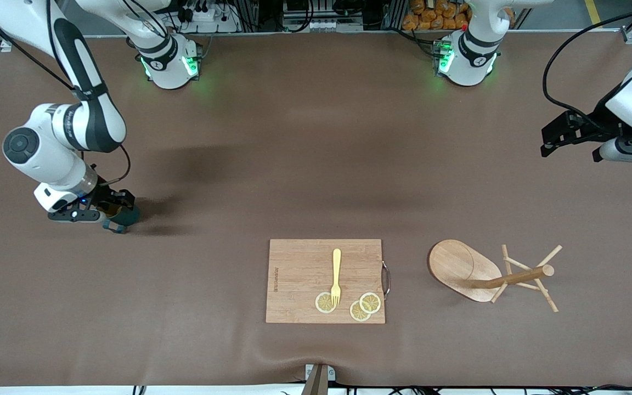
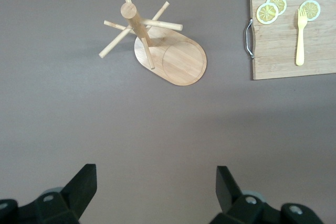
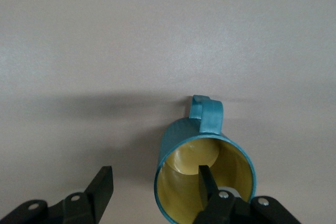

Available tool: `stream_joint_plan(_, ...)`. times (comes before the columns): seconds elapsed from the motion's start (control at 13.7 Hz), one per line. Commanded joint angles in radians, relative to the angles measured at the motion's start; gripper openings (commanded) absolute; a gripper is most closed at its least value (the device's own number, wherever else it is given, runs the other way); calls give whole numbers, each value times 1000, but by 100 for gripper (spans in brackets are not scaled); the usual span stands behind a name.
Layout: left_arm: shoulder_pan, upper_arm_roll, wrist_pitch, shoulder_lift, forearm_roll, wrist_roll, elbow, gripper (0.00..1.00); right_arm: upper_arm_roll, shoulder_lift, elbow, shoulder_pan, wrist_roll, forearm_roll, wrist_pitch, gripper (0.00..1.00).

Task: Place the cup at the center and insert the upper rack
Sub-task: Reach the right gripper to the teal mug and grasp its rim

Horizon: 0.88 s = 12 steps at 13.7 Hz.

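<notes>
Teal cup (image 3: 205, 177), round yellow interior

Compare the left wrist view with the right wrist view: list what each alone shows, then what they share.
Only the left wrist view: the upper rack standing on its oval base, the cutting board with a yellow fork and lemon slices, and the open left gripper. Only the right wrist view: the cup, one finger of the closing right gripper inside its rim, the other outside. Both: the brown table.
</notes>
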Motion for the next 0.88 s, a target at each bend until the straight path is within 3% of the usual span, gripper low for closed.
stream_joint_plan(0.0, 2, -4, -2, 0, 4, -4, 14, 100, -3, 16, -19, 10, 21, -5, 43, 62)
stream_joint_plan(0.07, -1, -4, -2, 0, 4, -4, 14, 100, -3, 27, -31, 11, 21, -4, 67, 60)
stream_joint_plan(0.29, -1, -4, -2, 0, 4, -4, 14, 100, -3, 35, -51, 13, 21, -5, 104, 32)
stream_joint_plan(0.58, -4, -6, -3, 2, 4, -9, 11, 100, -1, 33, -49, 13, 23, -5, 95, 10)
stream_joint_plan(0.66, -5, -6, -5, 2, 4, -9, 11, 100, -1, 30, -49, 13, 21, -5, 92, 1)
stream_joint_plan(0.8, -4, -17, -6, 2, 4, -7, 13, 100, -1, 25, -46, 13, 23, -5, 85, 0)
